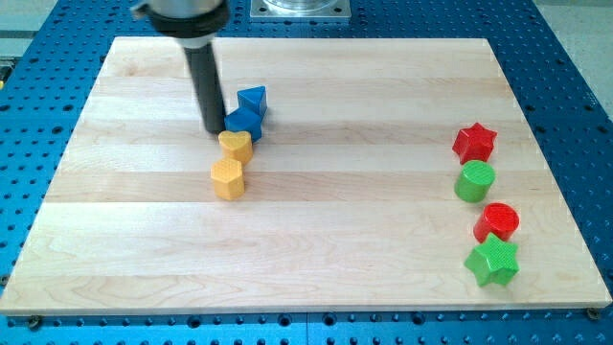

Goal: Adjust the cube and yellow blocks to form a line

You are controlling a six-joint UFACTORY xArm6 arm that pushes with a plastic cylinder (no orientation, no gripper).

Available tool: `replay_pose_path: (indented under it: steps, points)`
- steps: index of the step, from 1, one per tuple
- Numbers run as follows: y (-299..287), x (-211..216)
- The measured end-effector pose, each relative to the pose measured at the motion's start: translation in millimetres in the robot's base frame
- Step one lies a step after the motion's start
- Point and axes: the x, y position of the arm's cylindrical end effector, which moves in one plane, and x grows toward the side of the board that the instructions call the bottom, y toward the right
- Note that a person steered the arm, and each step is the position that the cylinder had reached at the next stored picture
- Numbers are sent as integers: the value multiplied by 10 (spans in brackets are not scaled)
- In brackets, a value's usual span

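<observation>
My tip [215,130] is at the view's upper left, touching the left side of a blue cube [244,123]. A second blue block [253,100], wedge-like, sits just above and right of the cube. A yellow heart-shaped block [236,146] lies right below the cube, touching it. A yellow hexagonal block [228,178] lies just below the heart. The cube and the two yellow blocks run in a slightly slanted column from the view's top to bottom.
On the view's right stands a column of blocks: a red star [474,143], a green cylinder [474,182], a red cylinder [497,222] and a green star [492,261]. The wooden board [383,77] lies on a blue perforated table.
</observation>
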Motion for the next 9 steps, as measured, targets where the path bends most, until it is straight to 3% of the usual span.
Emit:
replay_pose_path:
  steps: [1, 2, 3, 6, 7, 9]
  points:
    - [-182, 7]
    - [-466, 295]
    - [-249, 387]
    - [-195, 350]
    - [-619, 330]
    - [-748, 344]
